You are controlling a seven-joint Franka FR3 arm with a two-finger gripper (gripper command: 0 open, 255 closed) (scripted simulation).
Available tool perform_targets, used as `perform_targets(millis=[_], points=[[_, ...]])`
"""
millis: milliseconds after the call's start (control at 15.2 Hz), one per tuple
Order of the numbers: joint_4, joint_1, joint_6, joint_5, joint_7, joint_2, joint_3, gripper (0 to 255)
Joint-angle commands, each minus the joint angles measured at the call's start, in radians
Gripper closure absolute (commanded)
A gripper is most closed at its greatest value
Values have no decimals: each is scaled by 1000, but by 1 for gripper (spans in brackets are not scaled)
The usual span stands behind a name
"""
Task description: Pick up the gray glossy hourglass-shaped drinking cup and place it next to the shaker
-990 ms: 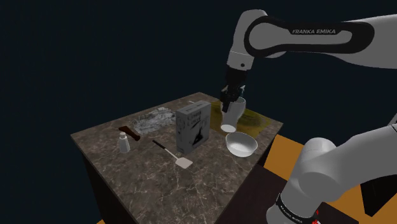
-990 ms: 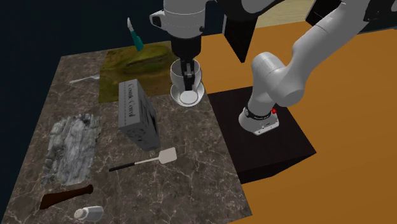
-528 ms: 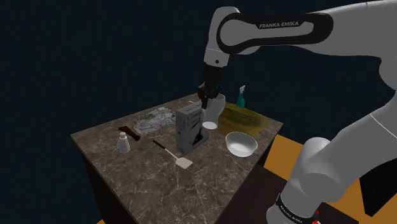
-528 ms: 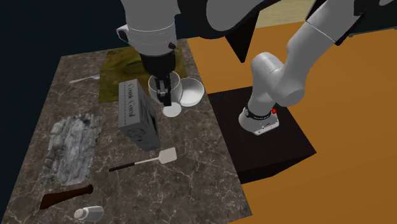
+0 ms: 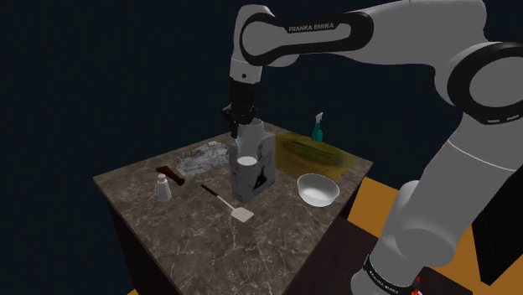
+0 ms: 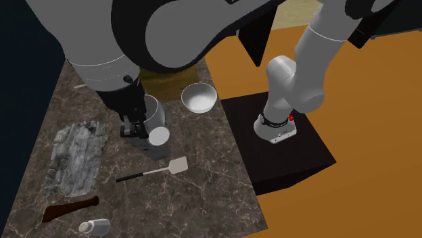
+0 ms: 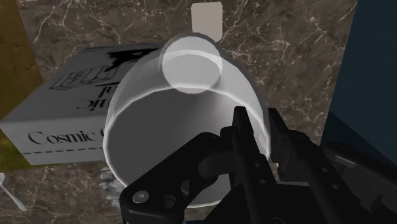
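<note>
The gripper (image 5: 240,131) holds the cup (image 5: 248,148) just above a standing grey box (image 5: 261,177), the tallest obstacle on the marble table (image 5: 184,236), and a flat spatula (image 5: 228,204) lies between box and white shaker (image 5: 163,189), with a brown bar (image 5: 170,174) just beside the shaker.

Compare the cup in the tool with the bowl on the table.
The cup hangs in the air, clasped at its rim by the tool; the bowl rests on the table. The cup is tall and narrows toward the base; the bowl is wide and shallow. The cup is greyish and looks partly see-through; the bowl is solid white. Both are open, empty vessels.
</note>
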Motion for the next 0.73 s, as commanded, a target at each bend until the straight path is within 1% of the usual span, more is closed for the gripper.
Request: perform_targets(millis=[0, 198, 396, 528, 660], points=[[73, 7, -2, -6, 21, 69, 12, 255], [217, 21, -24, -20, 55, 189, 27, 255], [384, 39, -60, -39, 88, 318, 39, 255], [513, 54, -95, -53, 109, 412, 46, 255], [665, 72, -142, -68, 128, 516, 49, 255]])
